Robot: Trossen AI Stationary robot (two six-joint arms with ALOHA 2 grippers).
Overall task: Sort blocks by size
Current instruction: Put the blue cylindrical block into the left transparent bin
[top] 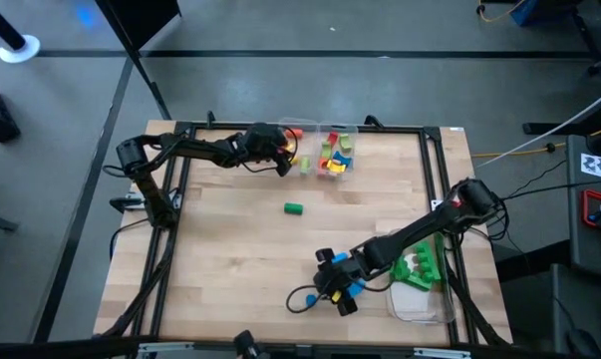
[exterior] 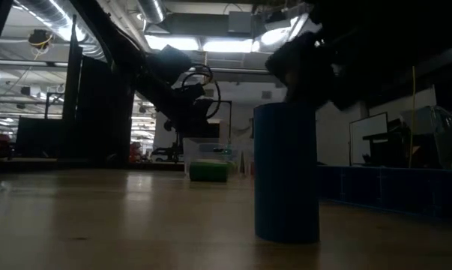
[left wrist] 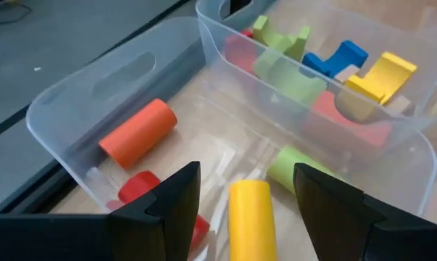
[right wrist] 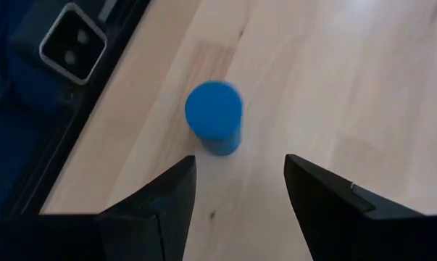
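Note:
My left gripper [left wrist: 243, 174] hangs open over a clear container [left wrist: 59, 109] at the table's far edge. In that container lie an orange cylinder [left wrist: 137, 132], a red block [left wrist: 138, 187], a lime cylinder [left wrist: 294, 168] and a yellow cylinder [left wrist: 251, 217]. The yellow one lies on its side between my fingers, apart from both. The neighbouring clear container [top: 336, 156] holds several mixed blocks. A green block [top: 294, 208] lies mid-table. My right gripper [right wrist: 238, 163] is open just above and short of a blue cylinder [right wrist: 214, 116], which stands upright on its end near the table's near edge.
A clear container with green bricks [top: 420, 265] sits at the near right, behind my right arm. A black cable [top: 302, 298] loops near the blue cylinder. The table's dark frame [right wrist: 73, 43] runs close to it.

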